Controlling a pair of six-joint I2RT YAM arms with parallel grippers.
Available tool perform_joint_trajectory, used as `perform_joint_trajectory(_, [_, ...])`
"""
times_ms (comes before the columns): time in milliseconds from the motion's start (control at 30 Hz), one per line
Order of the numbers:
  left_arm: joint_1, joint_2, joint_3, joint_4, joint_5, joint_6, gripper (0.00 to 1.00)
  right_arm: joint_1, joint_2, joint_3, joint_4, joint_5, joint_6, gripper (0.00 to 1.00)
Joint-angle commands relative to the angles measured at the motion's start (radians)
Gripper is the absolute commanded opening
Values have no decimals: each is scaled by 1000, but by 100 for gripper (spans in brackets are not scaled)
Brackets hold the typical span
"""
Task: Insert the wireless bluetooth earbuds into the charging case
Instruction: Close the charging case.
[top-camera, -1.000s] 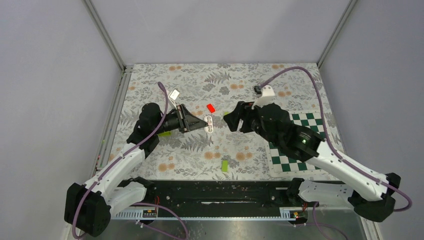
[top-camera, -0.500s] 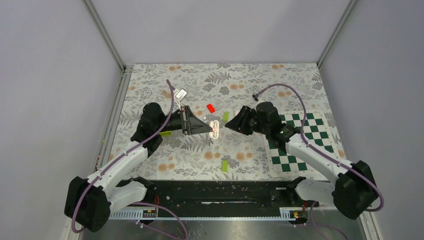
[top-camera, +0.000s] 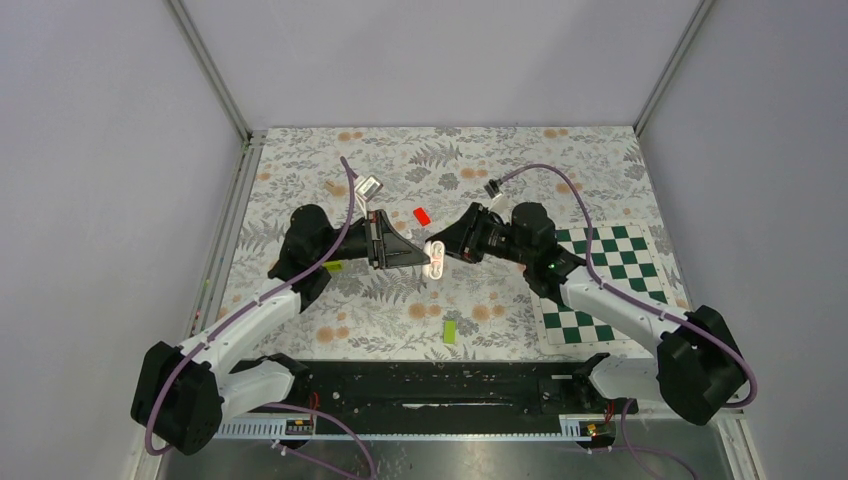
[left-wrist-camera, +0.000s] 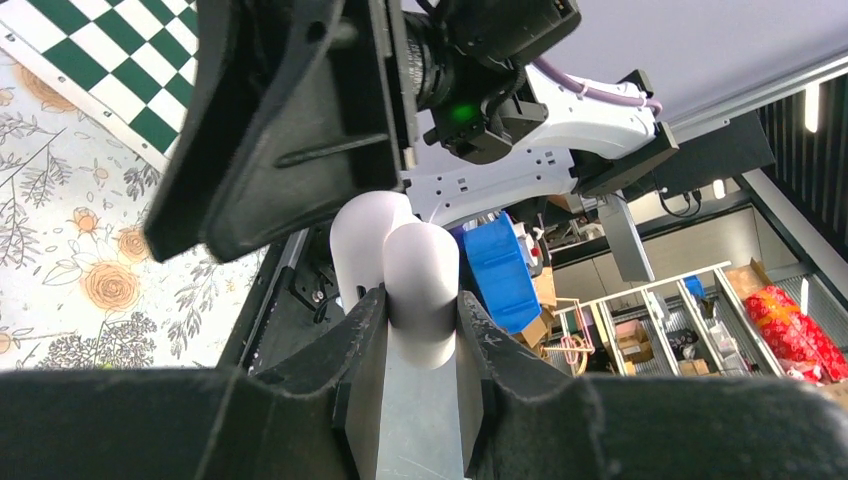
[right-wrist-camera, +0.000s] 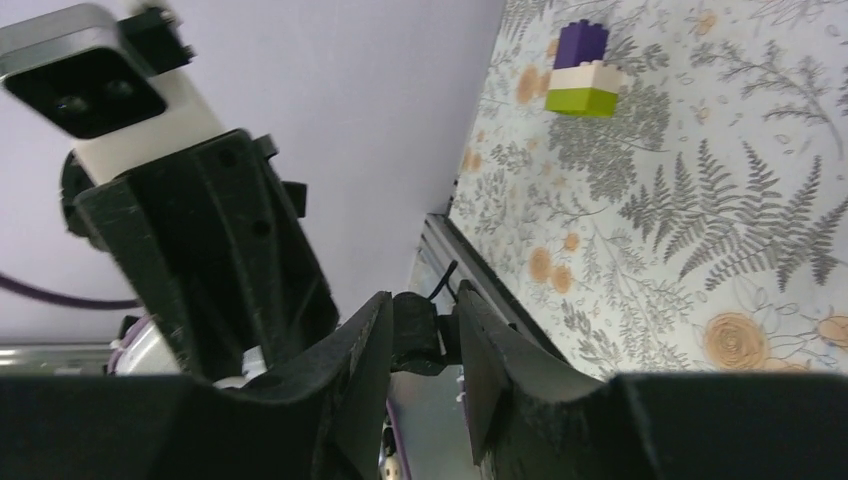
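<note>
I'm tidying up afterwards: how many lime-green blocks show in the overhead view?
2. One lime-green block lies alone near the front edge of the table. A sliver of a second block peeks out beside the left arm. More may be hidden beneath the arms.

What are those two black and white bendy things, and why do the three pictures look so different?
They are robot arms, the left arm and the right arm. One picture looks down from above. The other two come from small cameras on each wrist, looking along that arm's pinching tool. On the flowery table lie a red block, a green block and a chessboard mat. The left tool pinches a small white charging case. The right tool is close in front of it; I cannot tell whether it holds anything.
</note>
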Motion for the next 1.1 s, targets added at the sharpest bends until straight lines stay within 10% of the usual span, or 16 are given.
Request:
perform_joint_trajectory(0, [-5,4,57,-81,-49,85,0,13,-58,-51,146,-60,87,38])
perform_joint_trajectory(500, [-4,10,83,-251,-138,177,0,22,-234,-90,-65,-42,10,37])
perform_joint_trajectory(733, [-5,-12,104,-333,-121,236,0,20,-376,-101,-190,114,-109,67])
perform_joint_trajectory(1067, [-5,0,97,-217,-47,156,0,19,-361,-160,67,-21,-76,77])
